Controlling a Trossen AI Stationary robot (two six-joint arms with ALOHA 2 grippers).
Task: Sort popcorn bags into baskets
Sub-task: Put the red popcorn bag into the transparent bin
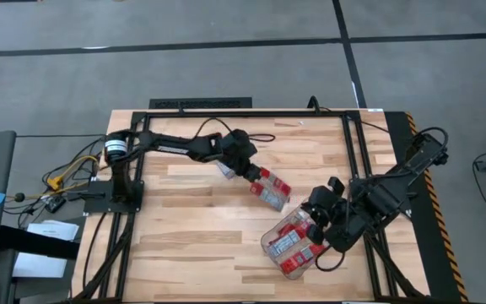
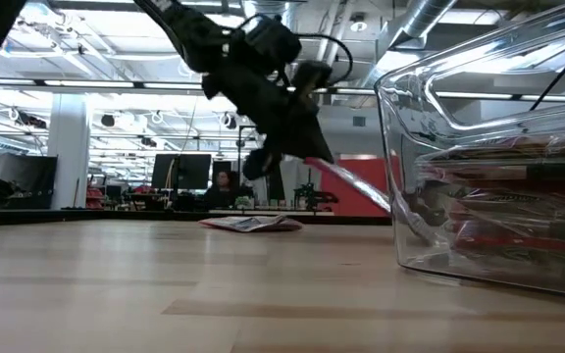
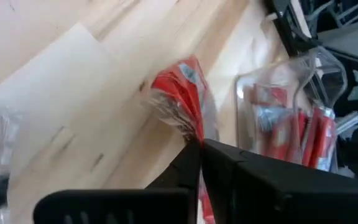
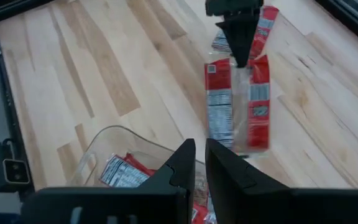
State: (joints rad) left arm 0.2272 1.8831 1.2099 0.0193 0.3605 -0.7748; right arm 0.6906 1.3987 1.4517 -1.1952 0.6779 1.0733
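Note:
My left gripper (image 1: 256,175) hangs over the table's middle, shut on a red popcorn bag (image 1: 272,189) held in the air beside the clear tub (image 1: 266,240). The tub stands near the table's right near corner with several red packets lying in it. A second popcorn bag (image 1: 224,169) lies flat on the wood under the left arm, and shows in the low view as a loose bag (image 2: 253,223). My right gripper (image 1: 317,221) is well above the tub, fingers nearly together. My left gripper pinches the popcorn bag by its crimped end (image 3: 194,132) between both fingers, coming from above and slanting down. The bag (image 2: 356,186) is lifted clear and hangs slanting below the fingers toward the tub. My right gripper has its fingers (image 4: 182,163) slightly apart in the air above the tub. The fingers touch nothing.
The black frame rails (image 1: 348,160) run along the table's far and right sides. Bare wood (image 1: 184,228) lies to the left of the tub. Cables and the left arm's base (image 1: 116,190) sit at the left edge.

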